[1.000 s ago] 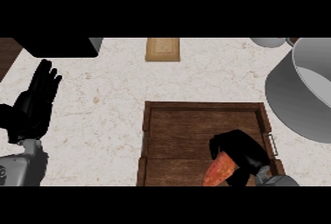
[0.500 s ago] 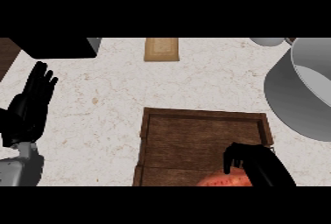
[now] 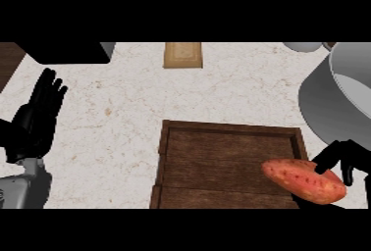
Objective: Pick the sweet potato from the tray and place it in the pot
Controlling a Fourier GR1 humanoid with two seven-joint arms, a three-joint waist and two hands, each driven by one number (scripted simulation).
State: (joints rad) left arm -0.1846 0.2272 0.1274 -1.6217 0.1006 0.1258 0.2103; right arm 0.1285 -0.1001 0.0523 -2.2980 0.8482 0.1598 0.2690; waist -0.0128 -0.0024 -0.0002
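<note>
Sweet potato point(image 3: 304, 181): orange, oblong, over tray's lower-right edge
Right hand point(image 3: 342, 158): fingers curled round it
Tray point(image 3: 217, 147): dark wood, rectangular
Pot point(image 3: 340, 105): grey metal, right edge
Left hand point(image 3: 36, 120): fingers straight, left edge
Bench point(image 3: 116, 112): pale speckled stone

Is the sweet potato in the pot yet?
Not yet. The sweet potato is over the tray's right edge, at the right hand. The pot stands further right.

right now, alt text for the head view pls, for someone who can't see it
The robot's right hand holds a sweet potato over the right edge of a wooden tray, below a large grey pot at the right. The left hand rests open at the left edge.
</note>
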